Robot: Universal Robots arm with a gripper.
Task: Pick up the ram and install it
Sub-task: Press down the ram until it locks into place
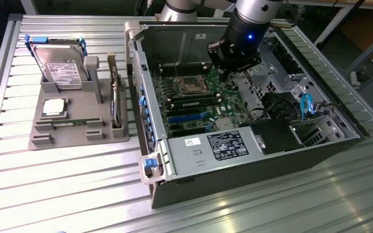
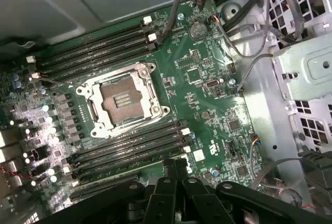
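Green ram [image 1: 70,122] lies flat on grey tray [image 1: 44,141], long axis across; claw [image 2: 176,168] closed, empty.

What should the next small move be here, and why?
Probably a slight press straight down. The shut gripper sits over the ram, which lies along a motherboard slot beside the CPU socket. Nothing is visibly clamped in the gripper, so seating the stick seems the point.

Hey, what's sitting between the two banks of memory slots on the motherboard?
The open processor socket, framed in metal, lies between one slot bank and the other slot bank; the wrist view shows it.
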